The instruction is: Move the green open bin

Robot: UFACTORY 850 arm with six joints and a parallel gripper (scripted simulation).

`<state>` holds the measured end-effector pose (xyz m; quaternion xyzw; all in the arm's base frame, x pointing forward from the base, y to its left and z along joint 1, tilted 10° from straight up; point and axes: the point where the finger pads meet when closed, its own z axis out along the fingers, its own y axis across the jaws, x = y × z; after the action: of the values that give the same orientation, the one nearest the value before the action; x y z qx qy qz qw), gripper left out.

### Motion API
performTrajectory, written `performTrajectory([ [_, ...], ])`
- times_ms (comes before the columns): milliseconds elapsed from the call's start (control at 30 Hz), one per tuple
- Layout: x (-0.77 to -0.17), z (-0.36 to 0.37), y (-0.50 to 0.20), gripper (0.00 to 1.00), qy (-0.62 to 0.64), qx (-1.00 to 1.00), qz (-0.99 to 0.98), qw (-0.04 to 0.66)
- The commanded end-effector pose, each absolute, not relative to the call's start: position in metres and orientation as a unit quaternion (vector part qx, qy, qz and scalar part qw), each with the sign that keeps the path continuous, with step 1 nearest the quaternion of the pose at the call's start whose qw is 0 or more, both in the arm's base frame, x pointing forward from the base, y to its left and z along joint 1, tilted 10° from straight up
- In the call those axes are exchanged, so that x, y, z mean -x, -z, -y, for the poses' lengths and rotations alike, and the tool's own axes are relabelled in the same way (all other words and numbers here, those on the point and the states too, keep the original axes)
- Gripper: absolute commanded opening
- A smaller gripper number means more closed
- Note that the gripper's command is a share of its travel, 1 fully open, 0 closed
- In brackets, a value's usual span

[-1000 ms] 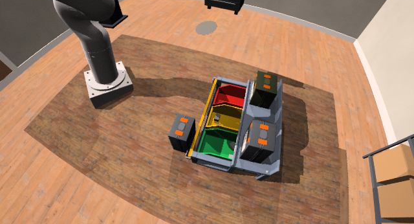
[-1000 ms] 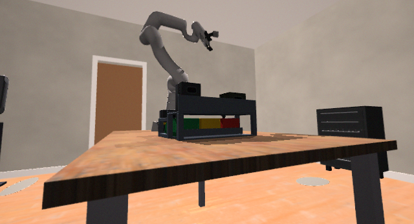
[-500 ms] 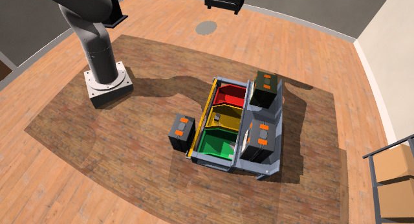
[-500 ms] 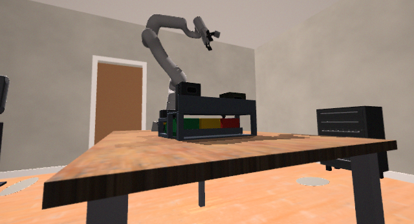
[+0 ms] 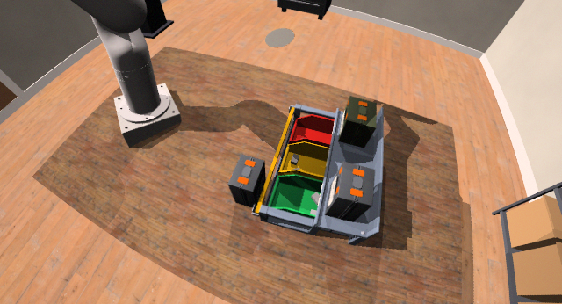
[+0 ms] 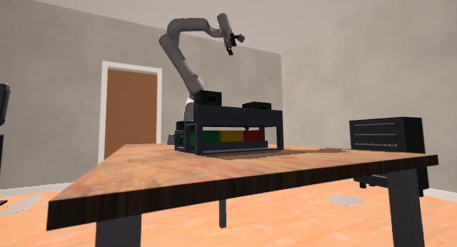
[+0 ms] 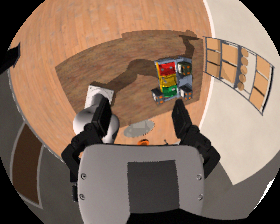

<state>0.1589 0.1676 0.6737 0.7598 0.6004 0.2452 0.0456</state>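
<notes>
The green open bin (image 5: 286, 194) (image 6: 211, 135) (image 7: 169, 92) sits in the grey shelf (image 5: 285, 221) (image 6: 239, 115) at one end of the lower row. Small grey parts (image 5: 315, 198) lie in it. The yellow bin (image 5: 313, 164) (image 6: 231, 135) (image 7: 167, 82), holding grey parts, is beside it. The red bin (image 5: 317, 133) (image 6: 254, 135) (image 7: 166, 69) is at the other end. A yellow bar (image 5: 277, 160) runs along the shelf's front. My gripper (image 6: 230, 53) (image 7: 142, 105) is open and empty, high above the table (image 5: 176, 216) (image 6: 143, 175) and away from the bins. It is outside the top view.
A dark case (image 5: 248, 179) (image 7: 157, 95) stands on the table in front of the shelf, near the green bin. A dark case (image 5: 353, 190) (image 6: 208, 98) and a dark green case (image 5: 360, 115) (image 6: 257, 106) stand on the shelf's upper deck, behind the bins.
</notes>
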Motion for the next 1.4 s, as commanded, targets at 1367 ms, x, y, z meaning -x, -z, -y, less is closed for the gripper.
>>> performTrajectory([
  [1367, -0.1584, -0.1657, -0.6728, 1.00, -0.086, -0.695, -0.714, -0.010],
])
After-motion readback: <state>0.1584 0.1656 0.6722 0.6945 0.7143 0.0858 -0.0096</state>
